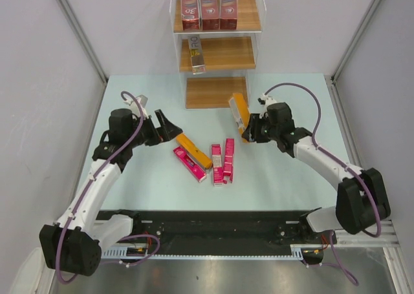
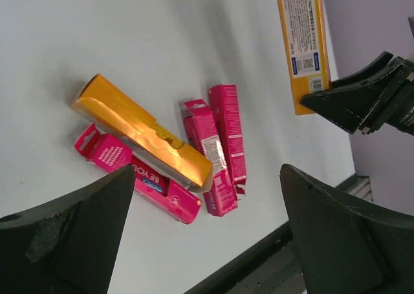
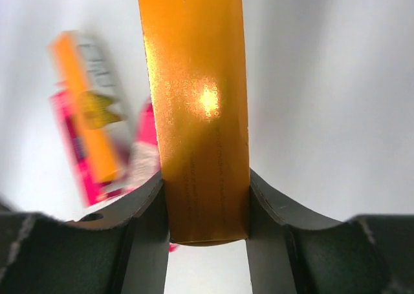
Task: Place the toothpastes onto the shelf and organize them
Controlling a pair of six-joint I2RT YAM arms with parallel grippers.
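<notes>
The stepped shelf (image 1: 217,63) stands at the table's far middle. Three dark red "3D" cartons (image 1: 208,7) stand on its top board, and one carton (image 1: 196,54) lies on the middle board. My right gripper (image 1: 251,127) is shut on an orange-yellow carton (image 1: 239,114), held above the table in front of the shelf; the carton (image 3: 194,106) fills the right wrist view. My left gripper (image 1: 169,127) is open and empty, just left of a second orange carton (image 1: 194,150). Three pink cartons (image 1: 221,161) lie beside it, also in the left wrist view (image 2: 210,152).
The shelf's bottom board (image 1: 216,92) lies bare at table level. A black rail (image 1: 213,232) runs along the near edge. White walls close in left and right.
</notes>
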